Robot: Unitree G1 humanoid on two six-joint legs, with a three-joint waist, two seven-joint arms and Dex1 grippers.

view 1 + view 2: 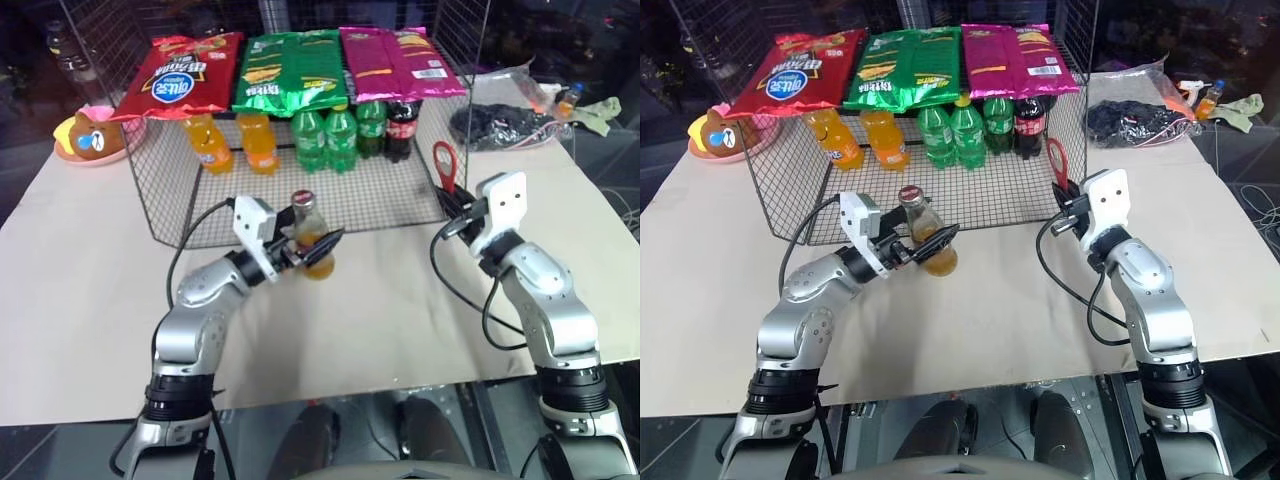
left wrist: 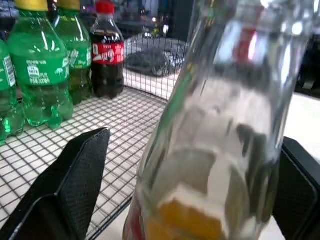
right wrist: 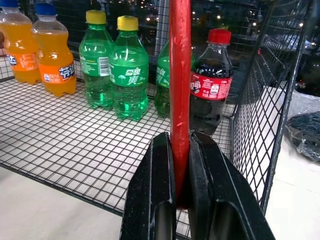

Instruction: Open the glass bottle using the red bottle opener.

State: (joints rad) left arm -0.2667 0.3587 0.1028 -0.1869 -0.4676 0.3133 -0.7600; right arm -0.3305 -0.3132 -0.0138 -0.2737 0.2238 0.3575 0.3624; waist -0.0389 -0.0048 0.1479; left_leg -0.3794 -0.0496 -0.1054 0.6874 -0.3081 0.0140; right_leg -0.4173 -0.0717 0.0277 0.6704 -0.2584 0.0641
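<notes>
Glass bottle (image 1: pixel 309 232): rigid, slick, breakable; between wide left pincer (image 1: pixel 312 252) fingers, best gripped mid-body; right pincer (image 3: pixel 181 200) clamps red bottle opener (image 1: pixel 445 166).

- A tan sheet (image 1: pixel 90 300) covers the table, lying flat and reaching its front edge.
- A black wire-mesh rack (image 1: pixel 400 205) stands on the sheet, with a mesh floor and mesh side walls.
- Snack bags lie across the rack's top: a red bag (image 1: pixel 180 75), a green bag (image 1: pixel 290 68) and a magenta bag (image 1: pixel 395 60).
- Inside stand orange soda bottles (image 1: pixel 235 142), green soda bottles (image 1: pixel 325 135) and a dark cola bottle (image 1: pixel 403 125).
- A bear-face plush (image 1: pixel 90 137) lies just beside the rack.
- A pile of dark items (image 1: pixel 500 125) sits on clear plastic.
- Beyond the table the room is dark, with small points of light.
</notes>
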